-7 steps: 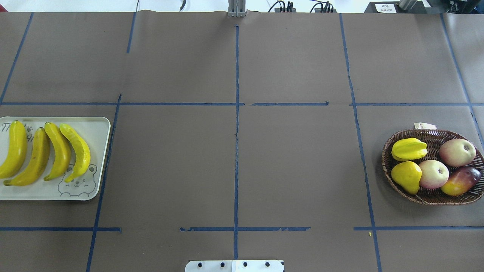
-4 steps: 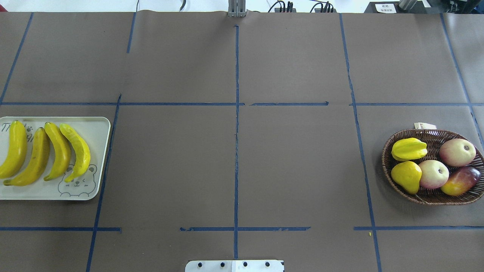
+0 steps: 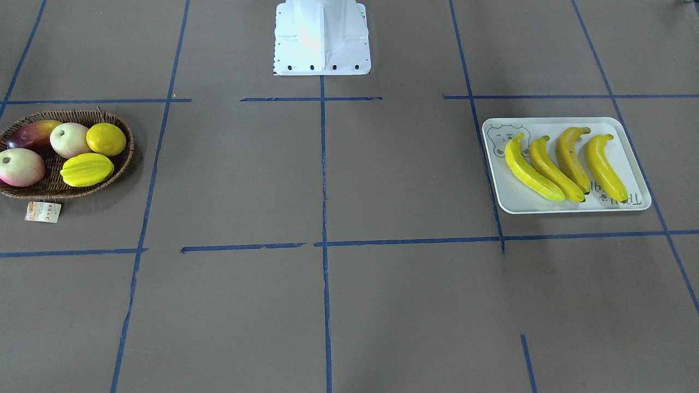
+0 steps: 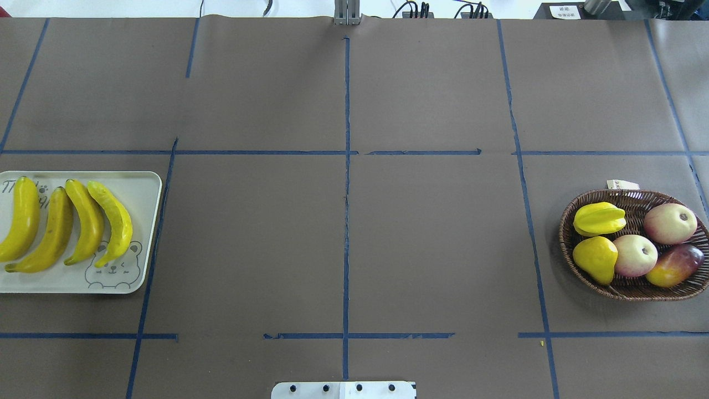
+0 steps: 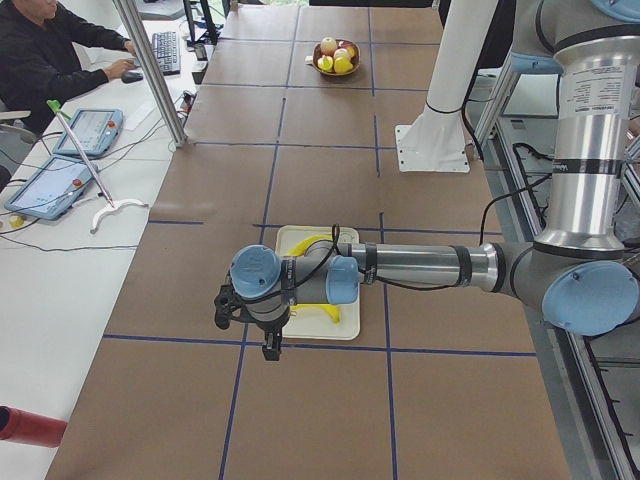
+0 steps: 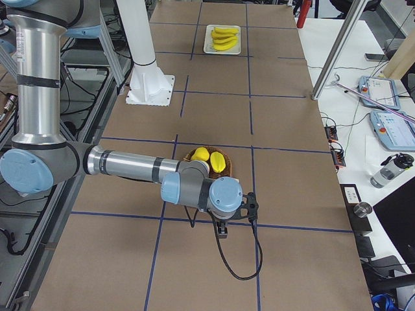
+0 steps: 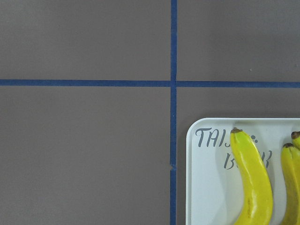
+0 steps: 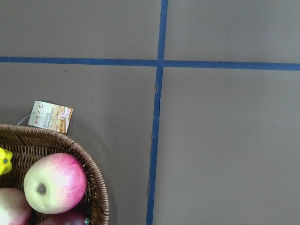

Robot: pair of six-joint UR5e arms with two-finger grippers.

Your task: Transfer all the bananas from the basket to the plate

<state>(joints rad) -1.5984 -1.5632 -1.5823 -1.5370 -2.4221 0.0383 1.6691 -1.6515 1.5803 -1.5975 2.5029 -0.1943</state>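
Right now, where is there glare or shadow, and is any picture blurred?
Front-facing view: the robot base is washed out white; the basket throws a soft shadow toward the view's right. Left wrist view: the banana is sharp, with a faint shadow on the plate. Nothing looks blurred.

Brown table (image 4: pixel 432 238), blue tape grid (image 4: pixel 347 221), white side desk (image 5: pixel 60 262)

Bright, even light; sharp focus
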